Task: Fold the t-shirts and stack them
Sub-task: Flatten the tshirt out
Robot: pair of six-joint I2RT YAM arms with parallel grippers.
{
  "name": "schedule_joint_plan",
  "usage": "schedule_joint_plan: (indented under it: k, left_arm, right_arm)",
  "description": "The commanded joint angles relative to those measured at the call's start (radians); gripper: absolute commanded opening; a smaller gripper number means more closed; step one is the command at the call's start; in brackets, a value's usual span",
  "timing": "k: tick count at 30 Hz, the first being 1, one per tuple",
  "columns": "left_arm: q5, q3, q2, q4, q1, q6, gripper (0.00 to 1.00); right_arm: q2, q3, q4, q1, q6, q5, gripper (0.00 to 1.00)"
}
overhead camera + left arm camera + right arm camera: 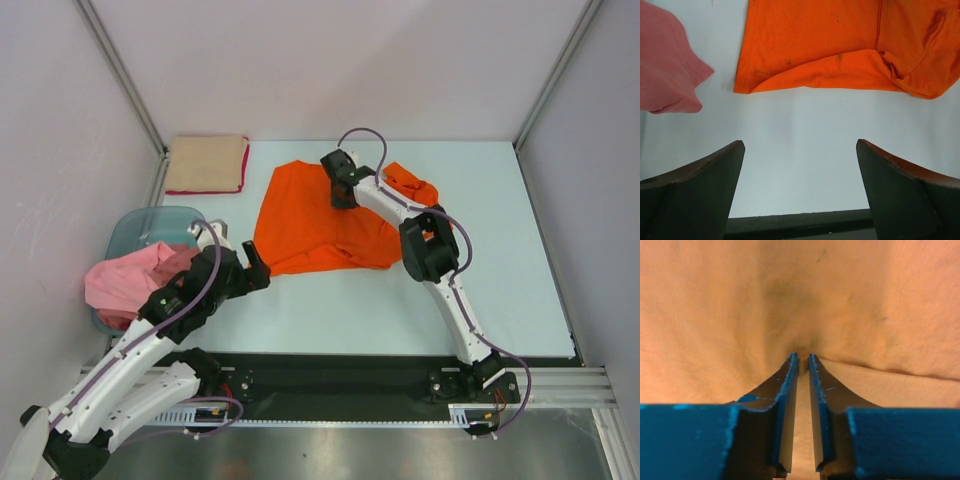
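The bright orange t-shirt (312,222) lies partly folded in the middle of the table; it also shows in the left wrist view (840,45) and fills the right wrist view (715,315). My right gripper (343,193) (803,358) is pressed onto the shirt's upper middle, its jaws shut on a pinch of orange cloth. My left gripper (258,268) (800,150) is open and empty, just off the shirt's near-left corner. A pink t-shirt (135,280) (665,60) hangs out of the tub. A folded tan t-shirt (207,163) with red beneath it lies at the back left.
A translucent blue-green tub (145,228) stands at the left edge beside my left arm. Grey walls close the sides and back. A black rail (340,375) runs along the near edge.
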Motion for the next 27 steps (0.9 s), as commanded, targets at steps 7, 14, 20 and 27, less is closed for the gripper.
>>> schedule_joint_plan:
  k: [7,14,20,27]
  left_arm:
    - [0.114,0.067,0.192,0.05,0.136,-0.08,1.0]
    - [0.168,0.068,0.438,0.125,0.269,-0.162,0.95]
    - [0.173,0.106,0.583,0.129,0.318,-0.183,0.98]
    - [0.159,0.096,0.664,0.129,0.324,-0.249,0.94]
  right_arm:
    - [-0.115,0.122,-0.116,0.009,-0.044,0.122,0.0]
    - [-0.414,-0.107,-0.183,-0.012,-0.035,0.173,0.0]
    - [-0.818,-0.478,-0.116,-0.038,0.0,0.193,0.0]
    - [-1.332,-0.921,-0.12,-0.081,0.114,0.196,0.0]
